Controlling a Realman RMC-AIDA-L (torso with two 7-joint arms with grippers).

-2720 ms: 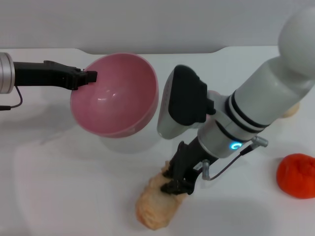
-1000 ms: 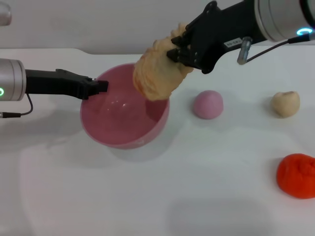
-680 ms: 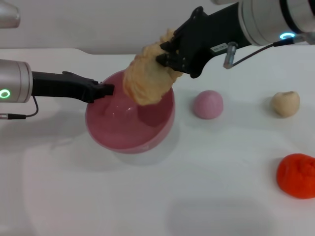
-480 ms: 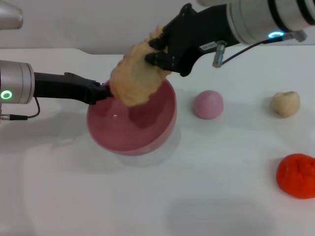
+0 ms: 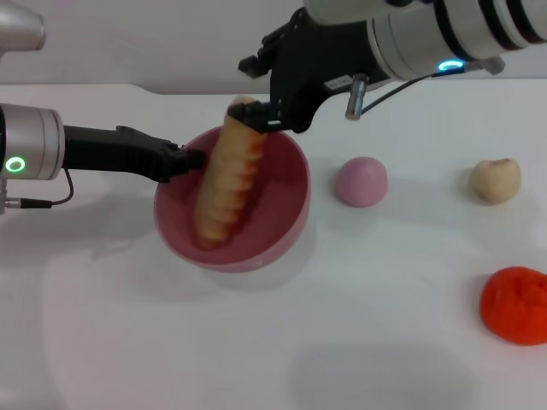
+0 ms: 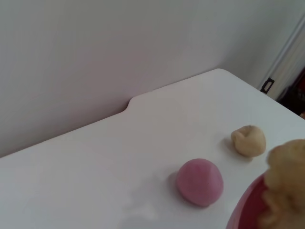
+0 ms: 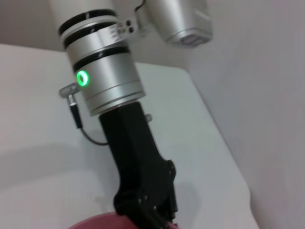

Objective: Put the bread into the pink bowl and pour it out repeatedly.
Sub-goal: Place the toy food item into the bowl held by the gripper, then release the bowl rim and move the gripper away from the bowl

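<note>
The bread [image 5: 227,176] stands slanted inside the pink bowl [image 5: 286,205], its upper end being let go by the right gripper [image 5: 256,116]. The left gripper [image 5: 184,159] clamps the bowl's rim. Release of the loaf into the bowl is already under way.

bread [image 5: 226,184] lowered, now inside pink bowl [image 5: 286,213]

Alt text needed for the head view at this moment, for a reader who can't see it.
A long ridged orange-and-cream bread loaf leans inside a glossy pink plastic bowl, its top end at the right pincer. The left pincer grips the bowl's rim. A small pink ball, tan lump and red-orange lump lie nearby.
</note>
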